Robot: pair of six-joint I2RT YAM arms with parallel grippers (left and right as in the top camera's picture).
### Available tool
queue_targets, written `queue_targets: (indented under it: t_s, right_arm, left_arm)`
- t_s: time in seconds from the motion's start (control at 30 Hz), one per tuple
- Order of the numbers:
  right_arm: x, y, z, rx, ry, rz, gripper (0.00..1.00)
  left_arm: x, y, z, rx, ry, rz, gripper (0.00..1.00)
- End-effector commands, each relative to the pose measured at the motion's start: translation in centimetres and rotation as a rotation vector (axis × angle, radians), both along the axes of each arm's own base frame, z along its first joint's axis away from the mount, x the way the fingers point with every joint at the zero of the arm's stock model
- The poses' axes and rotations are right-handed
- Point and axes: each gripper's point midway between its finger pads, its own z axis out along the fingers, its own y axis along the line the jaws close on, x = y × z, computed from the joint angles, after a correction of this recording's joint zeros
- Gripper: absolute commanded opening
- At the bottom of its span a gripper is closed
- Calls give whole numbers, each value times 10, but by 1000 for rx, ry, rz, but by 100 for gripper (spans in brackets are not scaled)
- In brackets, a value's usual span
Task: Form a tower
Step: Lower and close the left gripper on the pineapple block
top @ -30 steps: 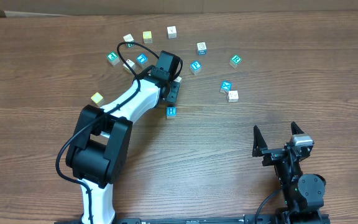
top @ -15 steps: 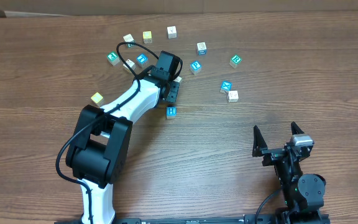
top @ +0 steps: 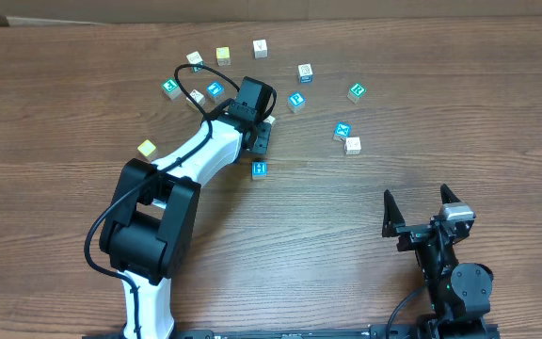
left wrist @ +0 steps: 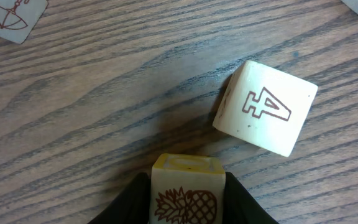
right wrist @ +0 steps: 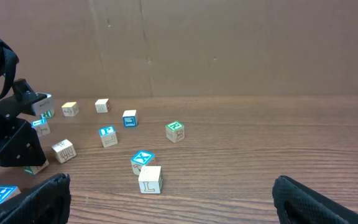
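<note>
Zero storeys up so far, as far as I can tell: every cube I can see lies single on the tabletop [top: 83, 75], so the tower has no spot yet. My left pincer [top: 263, 137] is clamped on the pineapple cube [left wrist: 185, 202], one black finger on each side.

Worry number one: those faces look smooth, so the cube could twist or slide out when I lift. Number two: the letter cube [left wrist: 265, 107] sits near, just up and to the right and turned at an angle to my grip, and a sloppy swing would knock it. Also, any stack one cube wide will tip if I land off-centre.

My right pincer [top: 418, 198] is over at the right, jaws wide apart, holding nothing, well away from it all.

Materials: small wooden cubes, pale with softly rounded edges and red-brown line prints. Others show blue or green faces. The tabletop is brown with strong grain, flat and matte.
</note>
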Motion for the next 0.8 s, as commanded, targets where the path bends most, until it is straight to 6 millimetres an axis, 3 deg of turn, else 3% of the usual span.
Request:
queue_targets:
  t_s: [0.0, 0.43, 0.77]
  right_arm:
    - [0, 1, -4, 2, 6, 4, 100]
    - [1, 1, -4, 2, 8, 4, 100]
    - [0, 1, -4, 2, 8, 4, 100]
  left_arm:
    - [-1, 6, -9, 12, 11, 24, 31]
    - [-1, 5, -8, 9, 9, 26, 42]
    - [-1, 3, -8, -1, 10, 22, 32]
